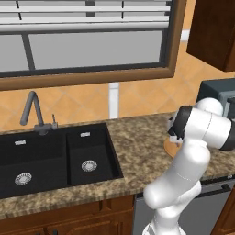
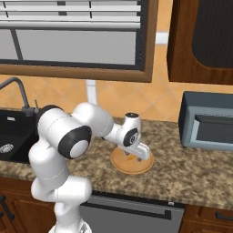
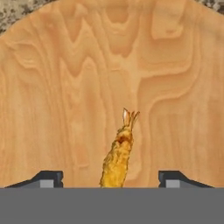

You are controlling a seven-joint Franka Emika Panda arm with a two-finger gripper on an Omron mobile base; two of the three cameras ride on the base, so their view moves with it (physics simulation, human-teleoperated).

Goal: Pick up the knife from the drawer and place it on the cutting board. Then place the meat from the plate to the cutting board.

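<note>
My claw (image 3: 111, 179) hangs just above the one round plate (image 3: 65, 87), its two fingertips (image 3: 47, 178) spread wide apart and gripping nothing. One strip of meat (image 3: 117, 155) lies on the plate's wood grain between them. From the right base view I see that single plate (image 2: 145, 167) on the speckled counter (image 2: 191, 173), between one black sink (image 2: 13, 132) and one grey microwave (image 2: 207, 120).
</note>
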